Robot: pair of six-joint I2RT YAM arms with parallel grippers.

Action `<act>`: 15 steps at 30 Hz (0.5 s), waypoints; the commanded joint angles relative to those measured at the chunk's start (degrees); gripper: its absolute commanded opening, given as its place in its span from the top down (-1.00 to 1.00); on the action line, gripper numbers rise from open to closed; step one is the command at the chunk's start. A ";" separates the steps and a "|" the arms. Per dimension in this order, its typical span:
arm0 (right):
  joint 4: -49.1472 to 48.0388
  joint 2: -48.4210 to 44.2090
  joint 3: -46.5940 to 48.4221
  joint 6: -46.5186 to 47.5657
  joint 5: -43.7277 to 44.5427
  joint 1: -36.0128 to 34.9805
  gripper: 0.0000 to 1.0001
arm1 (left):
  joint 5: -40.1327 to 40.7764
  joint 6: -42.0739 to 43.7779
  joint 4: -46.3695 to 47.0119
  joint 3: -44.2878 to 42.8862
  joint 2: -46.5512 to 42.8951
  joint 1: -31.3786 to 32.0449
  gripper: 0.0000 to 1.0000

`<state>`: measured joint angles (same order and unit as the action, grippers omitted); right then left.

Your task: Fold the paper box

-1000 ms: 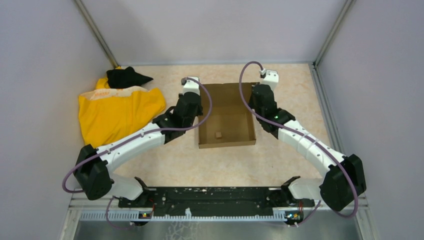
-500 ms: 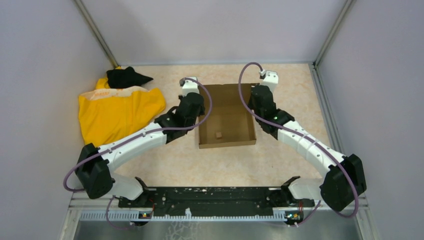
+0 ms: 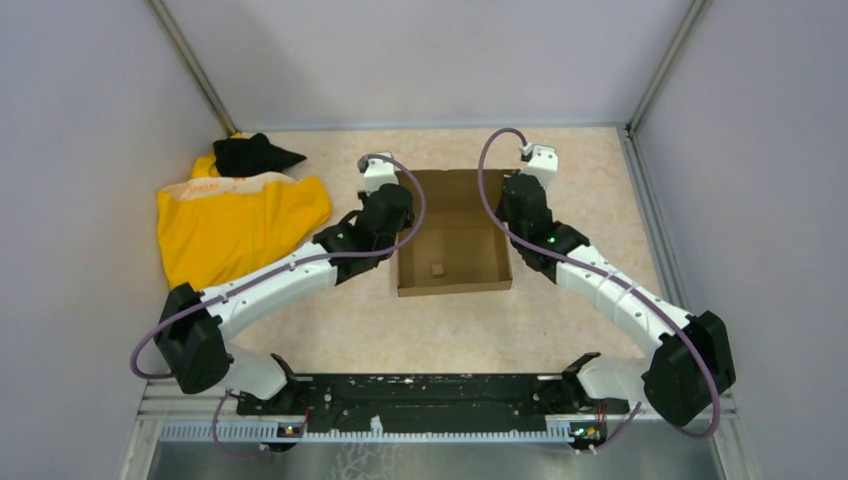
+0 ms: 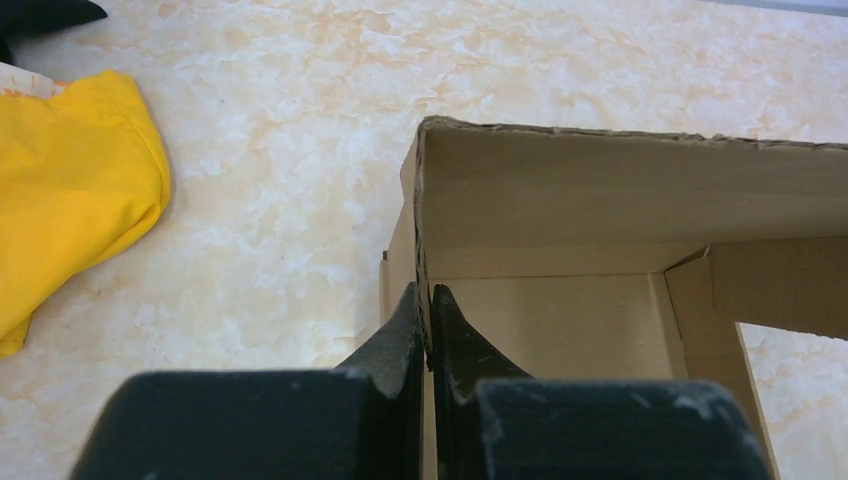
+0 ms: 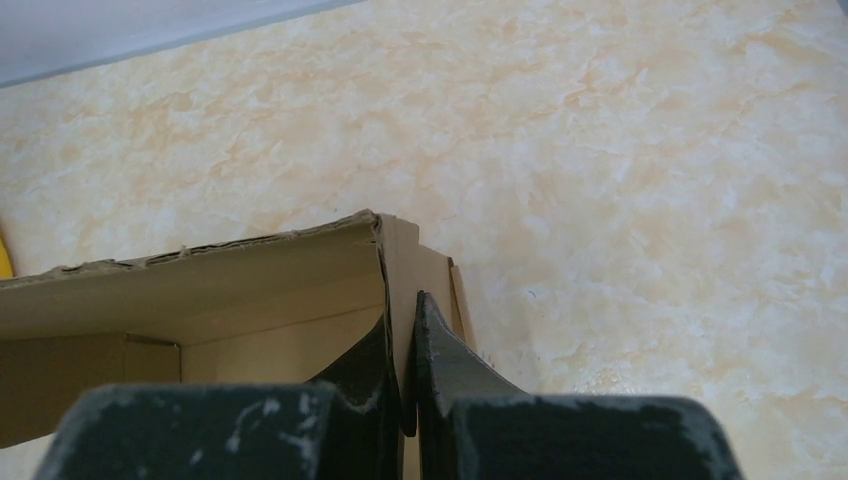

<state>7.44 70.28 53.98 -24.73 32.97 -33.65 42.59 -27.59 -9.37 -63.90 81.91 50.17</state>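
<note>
- At mid-table, between the two arms, the box [image 3: 455,240] sits as an open shallow tray. Its near wall faces the bases and a taller rear panel stands at the far side.
- The left gripper [image 4: 424,300] is pinched shut on the thin upright edge of the raised rear panel's left side flap, well above the tray's left wall.
- The right gripper [image 5: 402,310] mirrors it. Its fingers are closed on the edge of the panel's right side flap, with one finger inside the box and one outside.
- Judged step: with both side flaps held, the arms look set to square the flaps against the rear panel, or to bring that panel over. I cannot tell which.
- To do it well, move both wrists together at the same pace and height. A one-sided pull would probably skew the tray or slide it across the table [image 3: 470,330].
- Grip only as hard as needed and bend along the scored creases. The corrugated edge already looks ragged at the top and could crush or tear.
- The bite on each flap is shallow, so a fast swing may let the card slip out. A slow arc is safer.
- A small scrap [image 3: 437,268] lies on the box floor near the front. It is loose and may shift if the tray tilts.
- The yellow cloth [image 3: 235,225] lies well to the left, apart from the box. The left elbow should stay off it.
</note>
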 commanded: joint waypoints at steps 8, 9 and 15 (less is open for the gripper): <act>-1.42 -0.98 -1.02 -3.23 -7.59 -3.17 1.00 | -9.70 -3.67 -2.50 -3.94 4.72 3.22 0.97; -1.49 -1.06 -1.12 -3.20 -7.57 -3.18 1.00 | -9.58 -3.77 -2.50 -4.08 5.00 3.26 0.97; -1.93 -1.56 -2.12 -3.18 -7.40 -3.11 1.00 | -8.40 -4.04 -1.84 -3.45 5.60 4.19 0.97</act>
<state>7.25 69.43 53.06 -24.71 34.30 -33.65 43.55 -28.86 -11.55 -67.42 85.12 50.59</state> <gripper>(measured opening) 0.010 0.046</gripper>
